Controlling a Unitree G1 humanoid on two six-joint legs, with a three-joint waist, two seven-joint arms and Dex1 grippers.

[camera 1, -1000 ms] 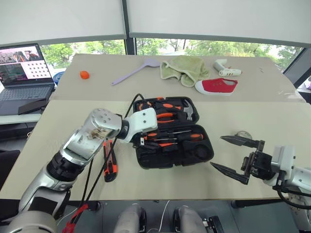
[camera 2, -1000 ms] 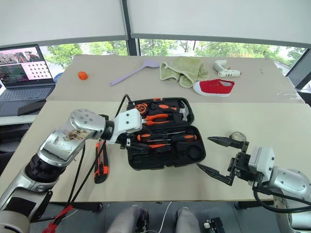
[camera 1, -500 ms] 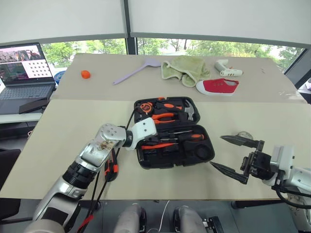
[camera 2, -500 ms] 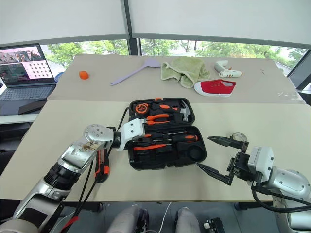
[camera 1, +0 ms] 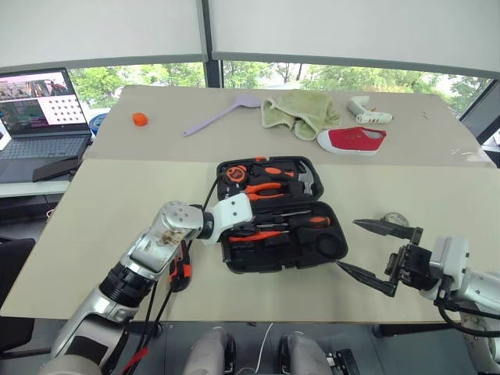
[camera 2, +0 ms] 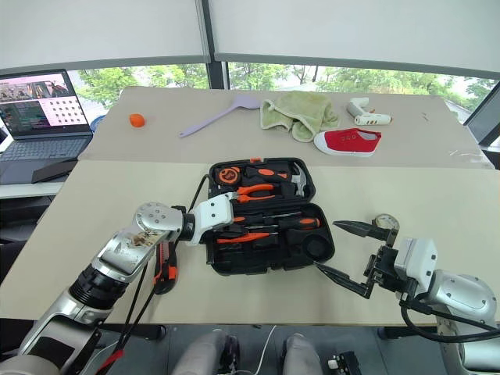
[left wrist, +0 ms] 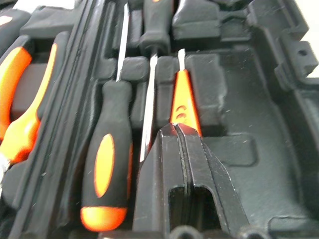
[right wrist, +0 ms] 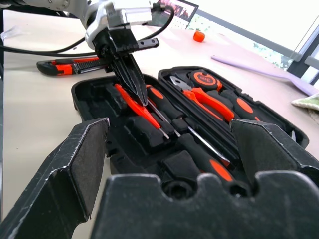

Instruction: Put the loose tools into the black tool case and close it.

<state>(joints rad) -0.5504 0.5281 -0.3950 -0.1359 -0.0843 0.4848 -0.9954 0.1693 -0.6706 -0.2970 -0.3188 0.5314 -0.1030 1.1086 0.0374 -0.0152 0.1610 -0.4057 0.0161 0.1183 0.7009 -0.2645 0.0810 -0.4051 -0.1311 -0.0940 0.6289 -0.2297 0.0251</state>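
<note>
The black tool case (camera 1: 283, 266) lies open in the middle of the table. Two black-orange screwdrivers (camera 1: 303, 221) and a slim all-orange screwdriver (camera 1: 262, 234) rest in its near half. My left gripper (camera 1: 232, 231) is shut and points down into that half. Its closed tip (left wrist: 178, 130) sits on the slim orange screwdriver (left wrist: 183, 97), with nothing between the fingers. The orange-black utility knife (camera 2: 164, 269) lies on the table left of the case, under my left arm. A small tape roll (camera 2: 384, 223) lies right of the case. My right gripper (camera 2: 326, 245) hovers open near it.
Orange-handled pliers (camera 1: 262, 187), a hammer and a tape measure fill the case's far half. Behind it lie a lilac spatula (camera 1: 219, 115), a green cloth (camera 1: 297, 109), a red shoe (camera 1: 351, 139) and an orange ball (camera 1: 139, 119). A laptop (camera 1: 39, 117) stands far left.
My left arm has sunk toward the case's near half and its fingers have closed. The right gripper has kept still and open.
</note>
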